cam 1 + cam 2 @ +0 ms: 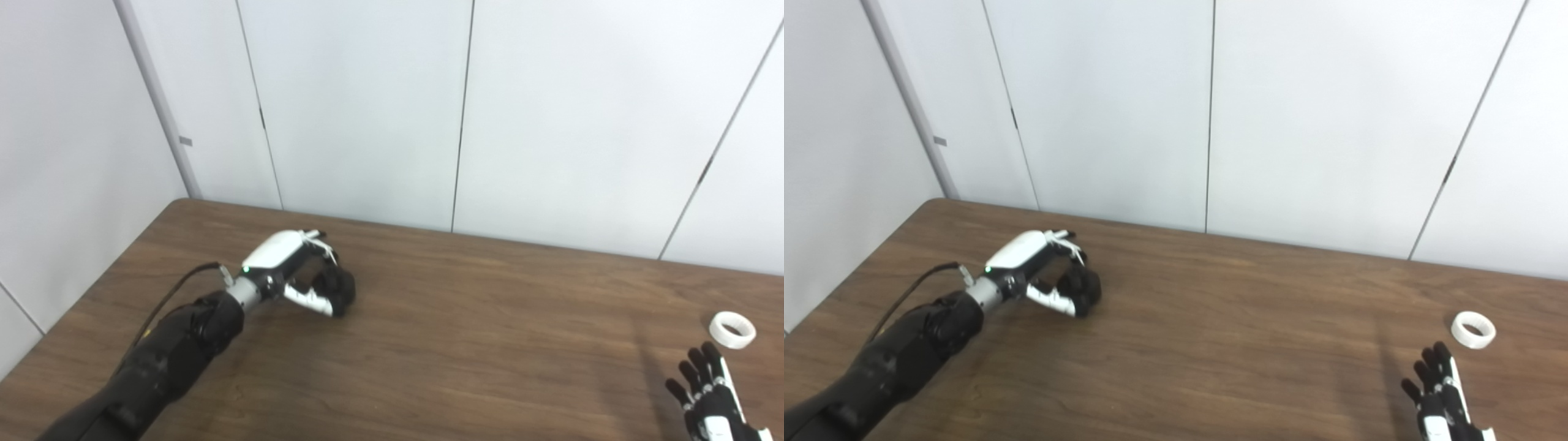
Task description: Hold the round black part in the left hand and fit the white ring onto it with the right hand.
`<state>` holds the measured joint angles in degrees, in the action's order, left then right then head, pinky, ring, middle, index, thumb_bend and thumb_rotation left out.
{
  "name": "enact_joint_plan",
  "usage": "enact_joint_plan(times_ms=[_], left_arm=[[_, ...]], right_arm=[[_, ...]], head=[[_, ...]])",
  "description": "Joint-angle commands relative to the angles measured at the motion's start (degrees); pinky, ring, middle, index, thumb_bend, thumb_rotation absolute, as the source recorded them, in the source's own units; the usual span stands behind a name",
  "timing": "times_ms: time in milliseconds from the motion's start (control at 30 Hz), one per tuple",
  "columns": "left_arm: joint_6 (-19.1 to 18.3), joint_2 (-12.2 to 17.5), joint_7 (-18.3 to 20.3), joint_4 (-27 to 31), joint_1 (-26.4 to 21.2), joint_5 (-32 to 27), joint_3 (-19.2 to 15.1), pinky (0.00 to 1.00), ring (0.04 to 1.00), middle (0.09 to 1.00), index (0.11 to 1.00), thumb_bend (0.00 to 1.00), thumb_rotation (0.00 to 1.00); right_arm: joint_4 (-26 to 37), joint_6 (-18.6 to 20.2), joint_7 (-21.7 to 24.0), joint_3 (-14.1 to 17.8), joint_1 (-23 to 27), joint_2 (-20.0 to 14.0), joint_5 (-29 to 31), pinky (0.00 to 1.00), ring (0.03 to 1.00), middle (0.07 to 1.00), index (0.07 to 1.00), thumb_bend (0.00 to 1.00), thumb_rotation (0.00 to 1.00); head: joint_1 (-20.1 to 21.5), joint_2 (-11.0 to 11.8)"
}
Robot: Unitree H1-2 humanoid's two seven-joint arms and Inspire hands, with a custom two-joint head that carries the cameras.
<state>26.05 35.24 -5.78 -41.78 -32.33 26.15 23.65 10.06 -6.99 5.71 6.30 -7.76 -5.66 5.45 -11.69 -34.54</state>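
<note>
Pick-up stage. The left hand (300,272) curls around the round black part (335,288) at the brown wooden table (465,343), far left. The right hand (710,395), fingers spread and empty, sits just short of the small white plastic ring (732,329); next it must reach forward and pinch the ring.

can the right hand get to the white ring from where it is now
Probably yes. The right hand is open, fingers apart and holding nothing, just short of the white ring, which lies alone on bare table. Nothing stands between them.
</note>
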Motion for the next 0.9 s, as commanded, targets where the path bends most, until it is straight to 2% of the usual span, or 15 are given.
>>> enact_joint_plan(times_ms=[0, 233, 333, 467, 567, 767, 867], left_arm=[[0.85, 1.09, 0.52, 3.12, 0.04, 0.74, 0.77, 1.0, 0.957, 0.745, 0.481, 0.52, 0.05], [0.86, -1.1, 2.86, 13.04, 4.11, 1.12, 1.19, 1.0, 0.96, 0.74, 0.48, 0.52, 0.05], [0.86, -2.02, 2.45, 14.76, 4.72, 1.36, 1.94, 1.0, 0.96, 0.736, 0.48, 0.52, 0.05], [0.87, -3.12, 1.67, 17.06, 5.22, 1.6, 4.35, 1.0, 0.969, 0.741, 0.48, 0.52, 0.06], [0.87, -3.21, 0.91, 18.64, 5.27, 2.43, 6.26, 1.0, 0.97, 0.746, 0.48, 0.52, 0.06], [0.86, -3.64, 2.91, 23.15, 6.5, 2.93, 7.74, 1.0, 0.999, 0.797, 0.481, 0.52, 0.06], [0.86, -3.97, 4.95, 25.51, 7.77, 3.77, 7.51, 1.0, 1.0, 0.834, 0.481, 0.52, 0.06]], right_arm=[[3.17, -0.16, -0.7, 0.1, 0.97, -0.34, -0.23, 0.93, 0.986, 0.996, 0.999, 0.4, 0.86], [9.11, 2.17, -1.49, 0.38, 3.33, -1.24, -1.33, 0.92, 0.99, 0.999, 0.995, 0.45, 0.89], [11.8, 4.23, -2.22, 0.46, 4.05, -1.06, -1.23, 0.92, 0.987, 0.994, 0.99, 0.48, 0.89], [15.73, 6.78, -3.18, 0.47, 5.09, -0.47, -1.57, 0.91, 0.977, 0.985, 0.98, 0.46, 0.91], [16.99, 7.13, -3.83, 0.56, 5.62, -0.3, -1.77, 0.9, 0.97, 0.979, 0.966, 0.45, 0.9], [19.39, 8.07, -4.23, 0.78, 6.15, -0.7, -2.01, 0.93, 0.989, 0.992, 0.973, 0.46, 0.92], [20.72, 8.76, -4.78, 0.7, 6.16, -0.39, -3.48, 0.9, 0.975, 0.983, 0.96, 0.46, 0.95]], head=[[0.38, -0.19], [1.8, -1.49], [1.92, -1.73], [3.2, -2.21], [3.78, -2.73], [5.78, -3.95], [7.16, -4.8]])
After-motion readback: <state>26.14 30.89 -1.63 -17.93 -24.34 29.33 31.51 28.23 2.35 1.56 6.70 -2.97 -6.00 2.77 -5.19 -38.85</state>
